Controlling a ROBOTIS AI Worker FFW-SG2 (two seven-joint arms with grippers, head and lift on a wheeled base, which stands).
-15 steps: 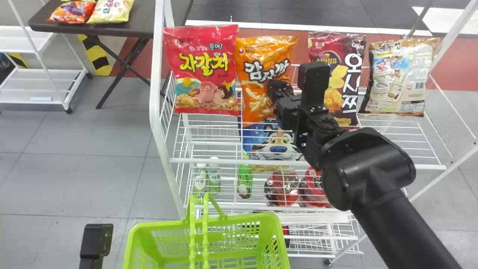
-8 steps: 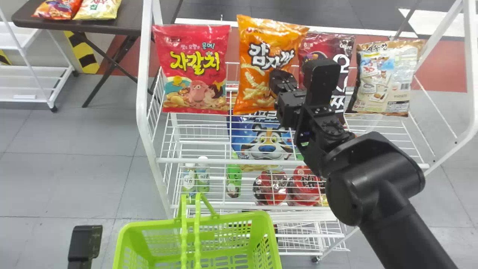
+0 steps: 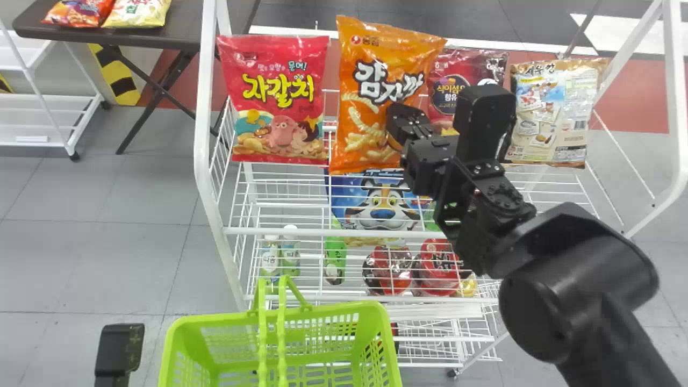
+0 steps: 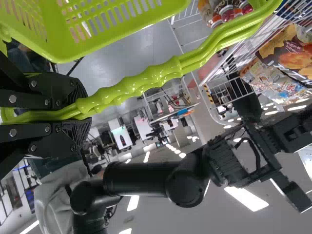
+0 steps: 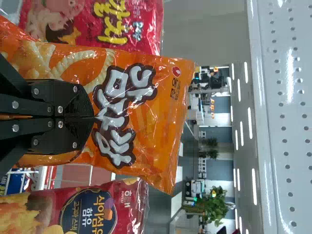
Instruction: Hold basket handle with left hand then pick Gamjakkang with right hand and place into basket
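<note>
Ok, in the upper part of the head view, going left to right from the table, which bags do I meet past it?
Red bag → orange Gamjakkang → maroon bag → tan bag.

Gamjakkang (image 3: 371,70) is up and coming toward me.
Over the last second I lift it toward twelve o'clock, its top swinging from near upright to lean toward one, and a gap opens between it and the red bag (image 3: 274,97) at nine; in the last half second it looms larger and its lower edge dips toward six. My right arm (image 3: 570,290) draws back toward four, the wrist of my right gripper (image 3: 396,124) now hiding the dark red bag's (image 3: 449,80) big white lettering, while rack (image 3: 333,232) and basket (image 3: 183,322) slide toward nine in my head view.
</note>
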